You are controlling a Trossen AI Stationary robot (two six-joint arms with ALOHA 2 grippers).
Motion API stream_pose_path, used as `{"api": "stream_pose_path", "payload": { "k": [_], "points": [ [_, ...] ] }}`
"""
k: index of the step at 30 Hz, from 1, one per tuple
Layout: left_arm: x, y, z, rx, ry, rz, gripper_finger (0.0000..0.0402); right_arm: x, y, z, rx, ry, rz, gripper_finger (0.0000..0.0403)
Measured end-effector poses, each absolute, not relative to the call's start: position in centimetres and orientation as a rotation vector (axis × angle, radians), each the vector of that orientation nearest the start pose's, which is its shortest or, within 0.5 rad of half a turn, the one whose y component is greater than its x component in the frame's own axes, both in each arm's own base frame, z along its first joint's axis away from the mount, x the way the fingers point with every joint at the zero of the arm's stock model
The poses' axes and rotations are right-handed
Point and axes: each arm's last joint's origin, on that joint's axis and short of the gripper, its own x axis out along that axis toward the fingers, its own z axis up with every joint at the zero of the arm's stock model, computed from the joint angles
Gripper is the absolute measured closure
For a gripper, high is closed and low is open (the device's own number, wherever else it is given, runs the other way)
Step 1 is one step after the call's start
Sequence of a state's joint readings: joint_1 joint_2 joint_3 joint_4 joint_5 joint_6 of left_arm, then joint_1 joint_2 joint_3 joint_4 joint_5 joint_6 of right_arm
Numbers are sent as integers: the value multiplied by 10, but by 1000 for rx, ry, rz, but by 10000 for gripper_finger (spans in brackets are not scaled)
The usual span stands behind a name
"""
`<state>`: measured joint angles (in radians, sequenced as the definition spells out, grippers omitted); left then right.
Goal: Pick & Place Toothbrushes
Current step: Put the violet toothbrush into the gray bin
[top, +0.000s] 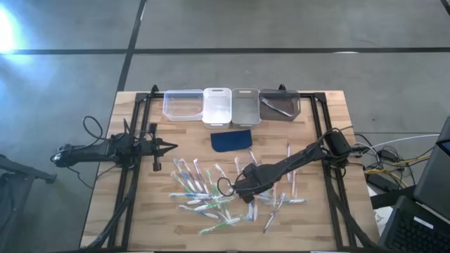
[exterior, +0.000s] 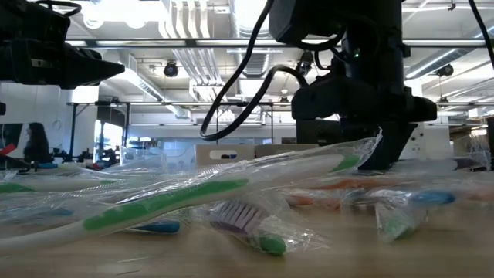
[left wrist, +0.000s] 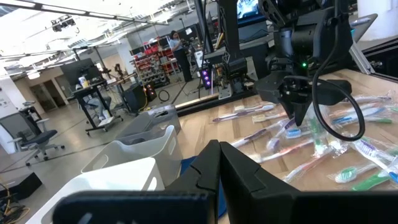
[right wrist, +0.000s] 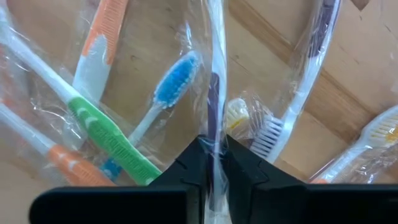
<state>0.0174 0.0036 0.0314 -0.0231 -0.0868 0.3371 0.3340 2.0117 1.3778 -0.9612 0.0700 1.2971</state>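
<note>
While the left gripper is kept clear of the work at the left side of the tabletop, its pointed dark fingers pressed together on nothing, the right gripper is lowered into the scattered toothbrushes. In the right wrist view its two black angular fingers are seen pinched tight on one wrapped toothbrush, a slim stick with a purplish stripe sealed in crinkled clear film; the film is caught between the fingertips.

The pile is spread loosely over the front half of the pale wood-plank tabletop, the brushes lying flat at crossing angles, each in a glossy transparent sleeve. White handles with green, orange and blue rubbery inlays are seen, and bristled heads in blue, white and yellowish tufts. In the low view a long white and green handle is laid slantwise across the foreground.

Along the far edge four small rectangular bins are set side by side, touching: a clear one, a white one, a grey one and a dark translucent one with something thin lying in it. Just in front of them a dark blue rounded pad is laid flat.
</note>
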Motion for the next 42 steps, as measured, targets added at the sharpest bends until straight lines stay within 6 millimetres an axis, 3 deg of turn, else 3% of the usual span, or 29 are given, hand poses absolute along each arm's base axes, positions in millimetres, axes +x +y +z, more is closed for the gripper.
{"api": "stream_pose_path", "payload": {
  "k": [8,17,24,33,42],
  "points": [
    [96,4,172,337,13,103,390,343,117,156,694,1393,-781,372],
    [96,4,172,337,13,103,390,334,108,193,680,1270,-782,382],
    [96,4,172,337,13,103,390,331,85,219,674,1184,-786,380],
    [96,4,172,337,13,104,390,335,64,222,658,1186,-788,380],
    [96,4,172,337,13,104,390,341,18,234,656,1151,-813,380]
  ]
}}
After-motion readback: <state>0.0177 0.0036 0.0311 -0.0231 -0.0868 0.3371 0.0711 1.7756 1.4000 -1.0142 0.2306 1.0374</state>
